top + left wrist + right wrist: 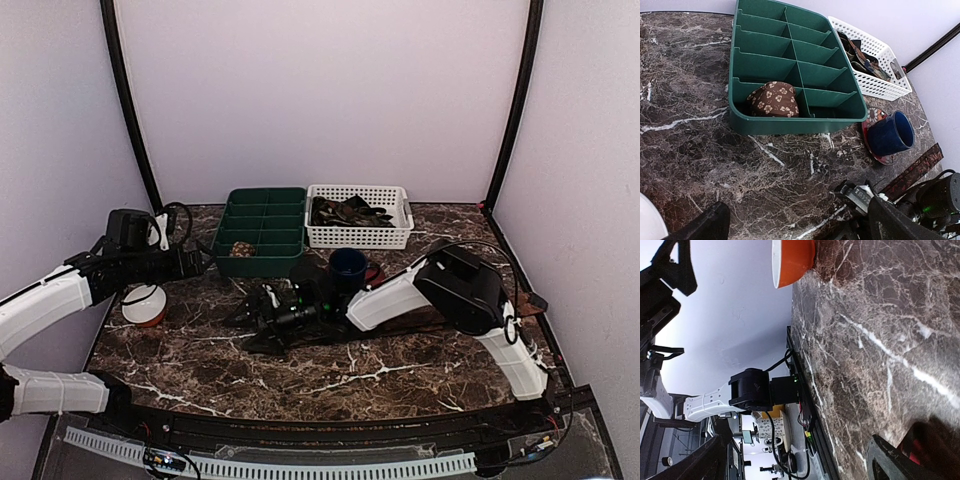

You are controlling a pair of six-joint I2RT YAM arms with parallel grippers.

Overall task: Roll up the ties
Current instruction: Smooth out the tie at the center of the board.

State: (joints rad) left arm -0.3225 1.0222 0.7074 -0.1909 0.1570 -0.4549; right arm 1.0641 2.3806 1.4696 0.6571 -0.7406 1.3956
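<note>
A rolled brown tie with pale flowers (772, 99) sits in the near-left compartment of the green divided tray (790, 125), also seen from above as the rolled tie (240, 249). A flat reddish-brown tie (914, 171) lies on the marble beside my right arm. More ties (345, 210) are heaped in the white basket (398, 235). My left gripper (195, 262) hangs open over bare marble in front of the tray, its jaws empty (800, 230). My right gripper (250, 308) lies low and turned on its side, open and empty (800, 465), one finger (900, 460) close to the tabletop.
A blue mug (348, 265) stands on a red patterned saucer (871, 120) between the tray and my right arm. An orange and white bowl (145, 303) rests near the table's left edge. Grey walls enclose the table on three sides.
</note>
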